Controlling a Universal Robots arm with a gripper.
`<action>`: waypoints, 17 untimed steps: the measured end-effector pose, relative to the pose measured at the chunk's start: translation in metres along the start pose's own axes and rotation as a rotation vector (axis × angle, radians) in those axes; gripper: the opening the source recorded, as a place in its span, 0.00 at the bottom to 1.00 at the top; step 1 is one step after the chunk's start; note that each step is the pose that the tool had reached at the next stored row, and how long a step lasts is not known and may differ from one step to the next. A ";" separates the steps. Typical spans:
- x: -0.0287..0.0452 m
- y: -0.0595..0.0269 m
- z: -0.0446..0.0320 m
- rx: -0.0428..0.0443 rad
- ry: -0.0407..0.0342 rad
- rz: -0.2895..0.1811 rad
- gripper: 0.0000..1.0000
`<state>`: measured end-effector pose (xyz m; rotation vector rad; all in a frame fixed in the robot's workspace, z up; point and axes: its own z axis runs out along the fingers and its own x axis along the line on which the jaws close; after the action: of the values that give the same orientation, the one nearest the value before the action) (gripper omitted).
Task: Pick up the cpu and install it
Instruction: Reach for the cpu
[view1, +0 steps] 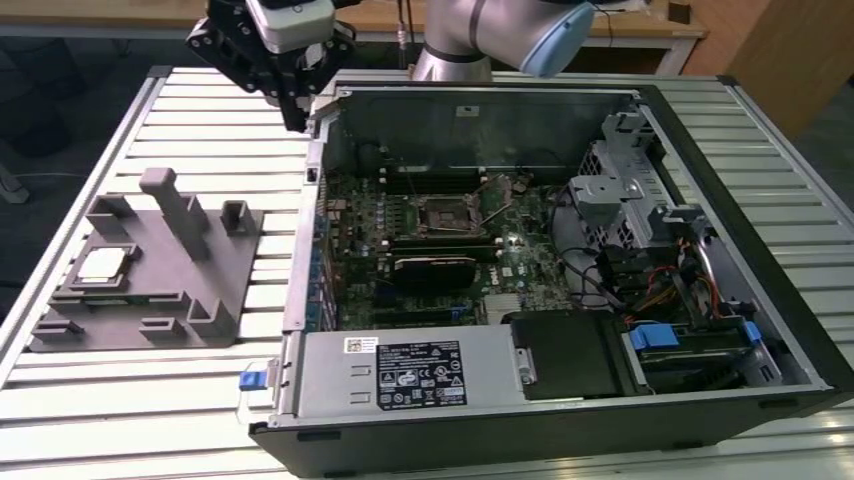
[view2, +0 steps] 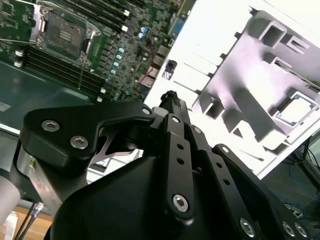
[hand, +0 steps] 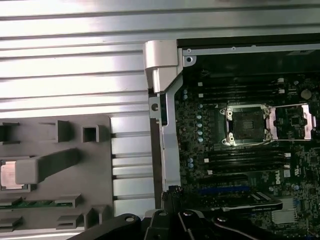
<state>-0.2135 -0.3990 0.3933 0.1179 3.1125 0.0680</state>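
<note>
Gripper: clenched, empty. Cpu: in grey fixture, well apart from gripper. White printed label: likewise apart.

The bench is a top of pale ribbed metal slats. Toward the exterior view's left a grey plastic fixture block lies on it. Just beside that, on the exterior view's right, sits an open desktop computer case.
</note>
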 end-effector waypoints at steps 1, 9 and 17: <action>0.0026 -0.0002 -0.0001 0.0000 0.0000 0.000 0.11; 0.0228 -0.0017 -0.0006 0.0000 0.0000 0.000 0.11; 0.0428 -0.0032 -0.0012 0.0000 0.0000 0.000 0.11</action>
<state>-0.2565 -0.3990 0.3933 0.1179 3.1125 0.0679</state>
